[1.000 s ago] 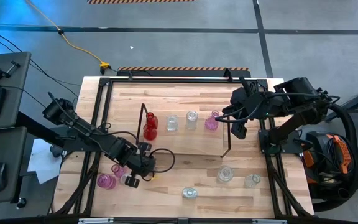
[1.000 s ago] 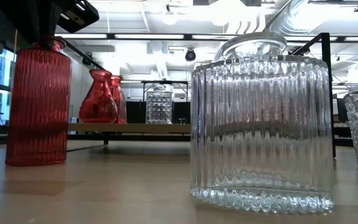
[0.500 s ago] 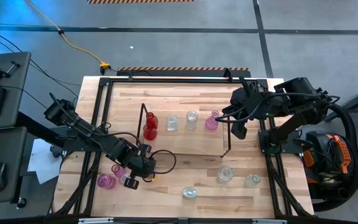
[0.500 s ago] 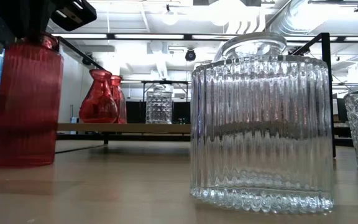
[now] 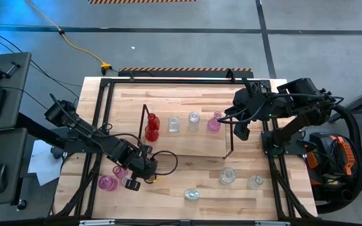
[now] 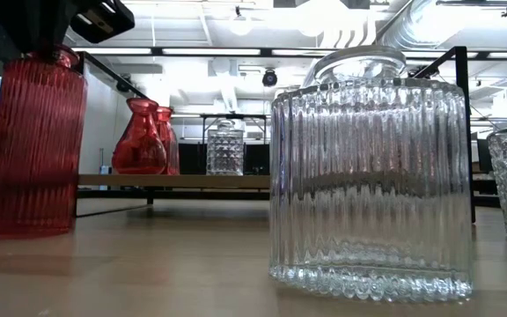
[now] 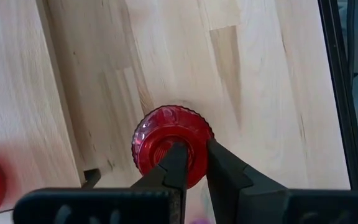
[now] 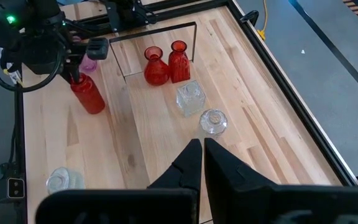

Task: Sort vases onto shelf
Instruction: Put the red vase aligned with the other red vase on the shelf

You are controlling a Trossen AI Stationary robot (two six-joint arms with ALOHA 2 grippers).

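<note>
Left wrist view: your left gripper (image 7: 192, 163) is clenched on the rim of a red vase (image 7: 171, 144), one finger inside the mouth, one outside. In the low view that vase (image 6: 30, 145) stands tilted, its base barely on the table (image 6: 148, 273). A rim pinch on ribbed glass is thin; I judge it could twist or slip if you swing fast. The shelf (image 5: 187, 135) lies at about 1 o'clock from the vase, with two red vases (image 5: 151, 129) at its near end; carry wide or you may clip them. Your right gripper (image 8: 202, 153), closed and empty, waits over the shelf's far end.
</note>
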